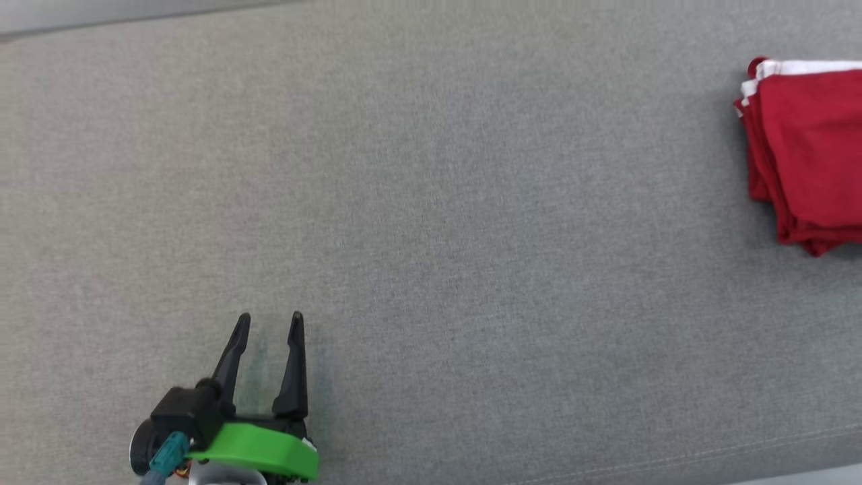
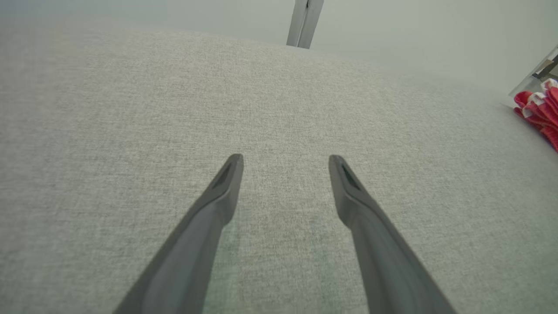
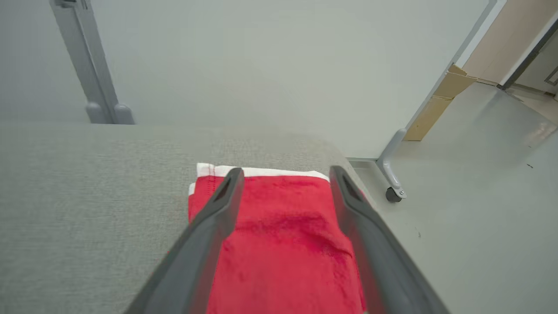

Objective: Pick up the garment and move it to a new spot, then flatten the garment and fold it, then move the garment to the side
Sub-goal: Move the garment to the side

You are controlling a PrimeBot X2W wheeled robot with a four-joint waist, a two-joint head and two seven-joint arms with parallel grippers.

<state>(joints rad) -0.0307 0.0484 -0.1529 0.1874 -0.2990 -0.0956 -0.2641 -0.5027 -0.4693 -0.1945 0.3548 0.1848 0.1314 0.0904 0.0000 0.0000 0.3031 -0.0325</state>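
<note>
well, your garment [image 1: 808, 148], a soft red piece with white trim, lies folded into a neat rectangular stack at about 2 o'clock in the head view. the frame's edge cuts it off, and several layered edges show along its 9 o'clock side. in the right wrist view you see the right gripper [image 3: 286, 171] poised straight over it, its two long dark fingers spread wide with red cloth showing between and beneath them. the white band runs across at 12 o'clock, level with the fingertips. whether the fingers touch the cloth you cannot tell, but they pinch nothing. the garment sits close to a corner of the grey woven-fabric surface [image 3: 87, 209], whose edge falls away at 3 o'clock toward a glossy pale floor [image 3: 479, 196] and a metal leg on a black caster [image 3: 393, 195]. your left gripper [image 1: 270, 316] hangs at 7 o'clock in the head view, well apart from the garment. its tapered matte fingers are parted and empty over bare fabric, with a bright green plastic mount [image 1: 259, 451] behind them. from the left wrist view the garment shows as a red-and-white bundle at 2 o'clock, far beyond the fingertips.
</note>
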